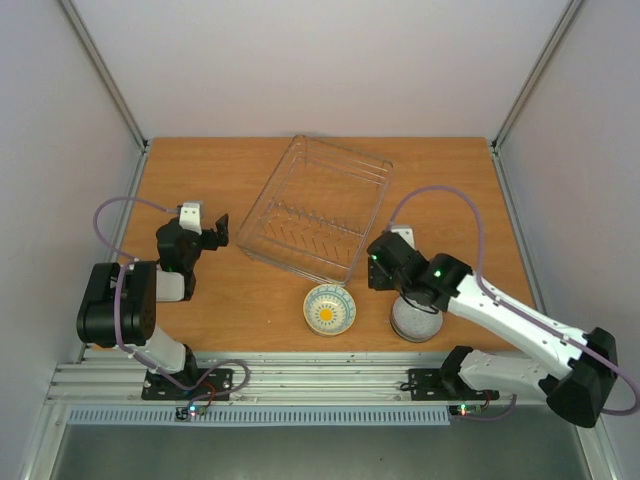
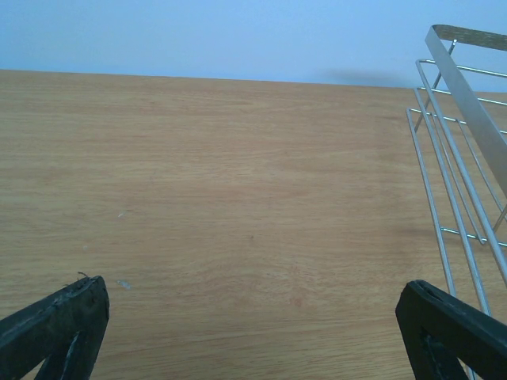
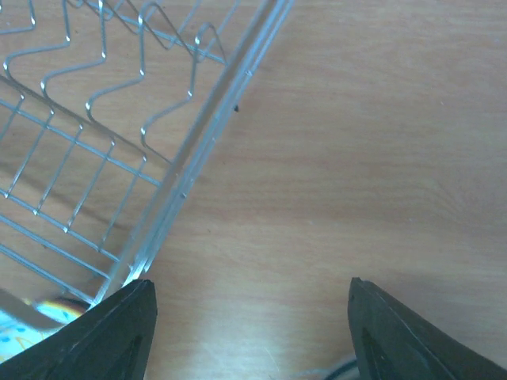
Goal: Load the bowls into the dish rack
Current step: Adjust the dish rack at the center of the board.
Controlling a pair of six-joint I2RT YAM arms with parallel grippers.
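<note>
inside the right gripper point(image 3: 249, 283), half open and empty, lies bare worktop point(image 3: 372, 158), with the dish rack point(image 3: 119, 119) just ahead to its left and a yellow-centred bowl point(image 1: 329, 308) and a speckled bowl point(image 1: 415, 322) just behind it. the left gripper point(image 2: 249, 289) gapes wide, holding nothing, the rack's corner at its right.

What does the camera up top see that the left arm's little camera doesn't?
Only the top view shows two bowls: a patterned bowl with a yellow middle and a pale speckled bowl partly under the right arm. Only the left wrist view shows close up that the open left pincer holds nothing. Both show the wire dish rack and the wooden table.
</note>
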